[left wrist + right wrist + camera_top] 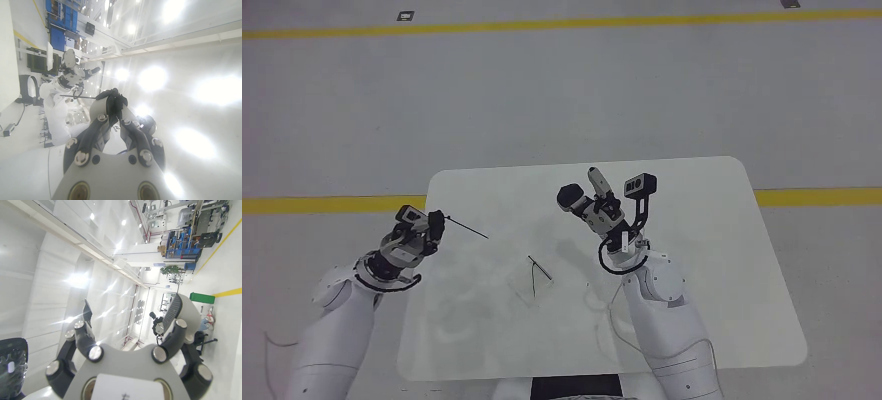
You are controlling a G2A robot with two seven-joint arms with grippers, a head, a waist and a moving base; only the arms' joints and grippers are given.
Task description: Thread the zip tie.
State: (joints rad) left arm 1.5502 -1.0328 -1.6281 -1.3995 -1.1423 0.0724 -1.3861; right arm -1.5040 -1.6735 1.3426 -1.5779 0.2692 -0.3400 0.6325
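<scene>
at the white desk (712,250), our left claw (113,94) is clamped shut on one end of a black zip tie (464,229), its thin tail pointing over the desk toward the middle. our right claw (132,306) hangs above the desk's centre, fingers spread wide. a second zip tie (536,270), bent into a v, lies on the desk between the two arms. small print by the left claw's fingers is too partial for us to read

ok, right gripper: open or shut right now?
Open. In the right wrist view the right gripper has its fingers spread wide with nothing between them; a zip tie sits in the left gripper.
</scene>
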